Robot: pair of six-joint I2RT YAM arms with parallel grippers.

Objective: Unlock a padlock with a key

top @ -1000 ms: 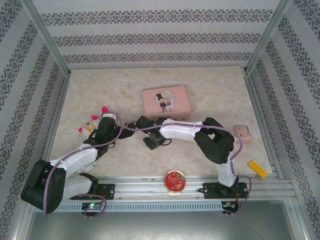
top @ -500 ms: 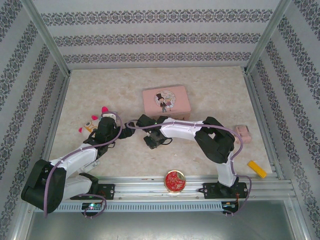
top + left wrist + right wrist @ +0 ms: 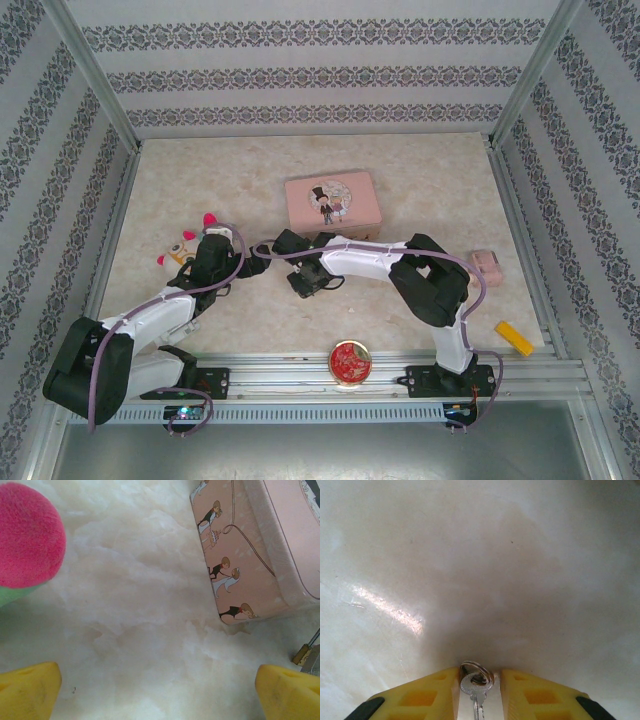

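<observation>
The key (image 3: 472,685) is between the fingers of the right gripper (image 3: 480,674), not gripped. In the right wrist view its silvery head and split ring are seen loose between the two yellow fingers (image 3: 425,697), which are drawn in close on either side. The blade is pointed back toward the camera. The pale marbled table (image 3: 480,555) is seen blurred beyond the fingers (a soft shadow is spread over it just ahead of them).

The left gripper (image 3: 157,692) is spread wide. Its yellow fingertips (image 3: 27,690) are seen at the two lower corners of the left wrist view, with bare table between them and no object held.

The pink tin box (image 3: 250,555) is seen lying flat at the upper right of that view. Just beside its near corner, at the right edge, the padlock (image 3: 301,654) is caught (only a small brass piece and a thin silvery bar of it, so its state cannot be told). A pink pompom (image 3: 27,535) of a soft toy is seen at the upper left.

From above, a round red tin (image 3: 349,362) is seen at the near rail between the arm bases. A yellow block (image 3: 514,338) and a small pink item (image 3: 487,266) are placed on the right, well apart from both grippers.
</observation>
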